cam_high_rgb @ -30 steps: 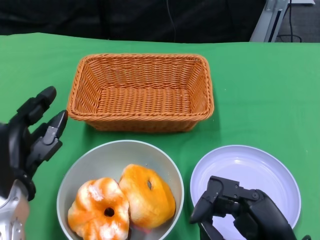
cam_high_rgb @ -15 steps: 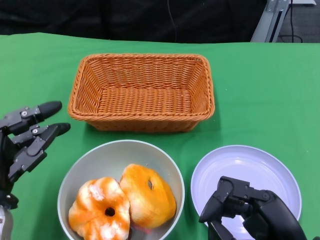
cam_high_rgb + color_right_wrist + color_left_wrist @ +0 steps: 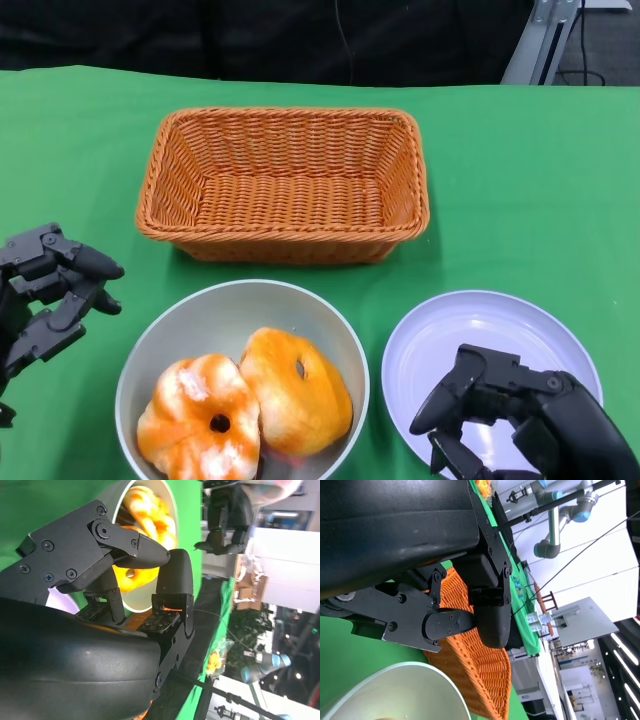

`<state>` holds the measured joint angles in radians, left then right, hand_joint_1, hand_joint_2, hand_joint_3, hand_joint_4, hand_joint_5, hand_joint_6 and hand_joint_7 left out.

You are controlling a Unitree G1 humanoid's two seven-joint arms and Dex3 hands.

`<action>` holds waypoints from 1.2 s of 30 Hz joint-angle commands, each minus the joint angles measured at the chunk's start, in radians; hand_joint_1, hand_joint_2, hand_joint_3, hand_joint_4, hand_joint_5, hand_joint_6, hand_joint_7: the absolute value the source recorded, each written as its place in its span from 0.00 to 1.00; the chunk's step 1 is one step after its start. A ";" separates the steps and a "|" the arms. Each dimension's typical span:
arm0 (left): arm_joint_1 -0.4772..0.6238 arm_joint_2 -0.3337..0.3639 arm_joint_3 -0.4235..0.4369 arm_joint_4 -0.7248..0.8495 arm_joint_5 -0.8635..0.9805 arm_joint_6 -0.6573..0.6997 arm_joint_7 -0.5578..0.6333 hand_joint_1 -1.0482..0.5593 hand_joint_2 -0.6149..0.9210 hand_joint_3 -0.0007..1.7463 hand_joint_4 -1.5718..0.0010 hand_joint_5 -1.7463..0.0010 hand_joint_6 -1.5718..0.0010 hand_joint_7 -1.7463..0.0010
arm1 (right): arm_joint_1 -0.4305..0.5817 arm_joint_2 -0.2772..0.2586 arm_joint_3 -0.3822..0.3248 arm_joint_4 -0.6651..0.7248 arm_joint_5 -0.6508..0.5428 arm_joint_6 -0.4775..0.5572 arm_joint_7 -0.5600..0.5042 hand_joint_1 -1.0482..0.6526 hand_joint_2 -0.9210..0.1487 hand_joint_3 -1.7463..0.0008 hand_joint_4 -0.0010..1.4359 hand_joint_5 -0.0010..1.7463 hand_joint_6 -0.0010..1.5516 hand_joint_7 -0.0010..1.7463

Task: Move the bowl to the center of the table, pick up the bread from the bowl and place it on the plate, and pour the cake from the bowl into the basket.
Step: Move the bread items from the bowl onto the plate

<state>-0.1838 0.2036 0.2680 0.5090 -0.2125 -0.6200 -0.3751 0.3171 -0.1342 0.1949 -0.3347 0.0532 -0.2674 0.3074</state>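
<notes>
A grey bowl [image 3: 240, 300] sits on the green table [image 3: 520, 180] near the front edge, left of middle in the head view. Inside it lie two orange pieces: a ring-shaped one streaked with white, the cake [image 3: 197, 418], on the left, and a smoother golden bread [image 3: 298, 390] leaning against it on the right. The two touch each other and fill the front half of the bowl.

The left hand [image 3: 45, 290] hovers beside the bowl's left rim, apart from it, with green cloth showing between the fingers [image 3: 88, 262] and the grey wall. Its fingers are curled inward and hold nothing. In the left wrist view the same hand [image 3: 470, 615] shows its bent fingers above the bowl's pale rim [image 3: 395, 680], with the wicker just behind them.

The right hand [image 3: 520, 410] hangs over the front part of the white plate [image 3: 480, 320], which lies just right of the bowl. Its fingers [image 3: 445, 390] are bent and drawn in, gripping nothing, and they stay clear of the bowl's right edge. The right wrist view looks past these fingers [image 3: 172, 575] toward the bowl [image 3: 167, 540] and the orange pieces in it.

The woven basket [image 3: 285, 185] stands behind the bowl, close to its far rim.
</notes>
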 commanded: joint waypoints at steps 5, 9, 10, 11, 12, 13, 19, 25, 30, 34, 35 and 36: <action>-0.028 0.024 0.002 0.040 0.002 -0.008 0.005 0.62 0.88 0.44 0.51 0.14 0.49 0.30 | 0.004 -0.028 0.006 -0.211 -0.224 0.187 -0.068 0.35 0.01 0.94 0.45 0.60 0.42 0.38; -0.044 0.021 0.001 0.072 0.012 -0.025 0.012 0.62 0.87 0.46 0.51 0.14 0.49 0.29 | -0.012 -0.029 0.061 -0.349 -0.414 0.339 -0.069 0.29 0.00 0.94 0.44 0.43 0.41 0.24; -0.048 0.021 0.002 0.080 0.012 -0.027 0.012 0.62 0.86 0.46 0.52 0.14 0.49 0.30 | -0.021 -0.030 0.079 -0.380 -0.472 0.374 -0.062 0.27 0.00 0.94 0.44 0.38 0.41 0.19; -0.052 0.020 0.001 0.086 0.016 -0.028 0.017 0.61 0.86 0.46 0.52 0.14 0.50 0.30 | -0.029 -0.029 0.094 -0.407 -0.519 0.409 -0.052 0.24 0.00 0.93 0.44 0.34 0.40 0.15; -0.054 0.021 -0.001 0.092 0.025 -0.031 0.023 0.61 0.86 0.46 0.52 0.14 0.50 0.30 | -0.038 -0.027 0.112 -0.434 -0.575 0.447 -0.040 0.23 0.00 0.93 0.43 0.32 0.40 0.13; -0.056 0.022 -0.003 0.098 0.032 -0.037 0.027 0.61 0.86 0.46 0.52 0.14 0.50 0.30 | -0.045 -0.023 0.132 -0.457 -0.629 0.480 -0.028 0.22 0.00 0.92 0.43 0.30 0.40 0.11; -0.062 0.018 -0.005 0.118 0.053 -0.051 0.045 0.60 0.85 0.46 0.52 0.14 0.51 0.29 | -0.109 0.030 0.267 -0.546 -0.966 0.669 0.134 0.16 0.00 0.91 0.40 0.22 0.35 0.03; -0.054 0.018 -0.020 0.101 0.084 -0.047 0.081 0.59 0.85 0.46 0.52 0.15 0.51 0.29 | -0.165 0.173 0.396 -0.521 -1.272 0.728 0.285 0.14 0.00 0.92 0.36 0.15 0.29 0.00; -0.057 0.016 -0.027 0.112 0.083 -0.063 0.082 0.60 0.84 0.48 0.52 0.14 0.51 0.29 | -0.188 0.241 0.443 -0.480 -1.408 0.719 0.361 0.12 0.00 0.90 0.34 0.12 0.26 0.00; -0.057 0.014 -0.033 0.114 0.079 -0.055 0.079 0.60 0.84 0.48 0.51 0.15 0.51 0.29 | -0.216 0.270 0.473 -0.415 -1.451 0.706 0.340 0.10 0.00 0.89 0.37 0.12 0.25 0.00; -0.057 0.014 -0.034 0.113 0.078 -0.053 0.079 0.60 0.84 0.48 0.51 0.15 0.51 0.29 | -0.220 0.275 0.476 -0.406 -1.457 0.707 0.336 0.10 0.00 0.88 0.37 0.12 0.25 0.00; -0.057 0.014 -0.035 0.112 0.077 -0.053 0.079 0.60 0.85 0.48 0.51 0.16 0.51 0.29 | -0.222 0.279 0.478 -0.400 -1.462 0.707 0.334 0.09 0.00 0.88 0.37 0.11 0.24 0.00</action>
<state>-0.2361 0.2054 0.2298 0.6157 -0.1303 -0.6704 -0.3066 0.0649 0.0588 0.6060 -0.7352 -1.3899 0.4403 0.6527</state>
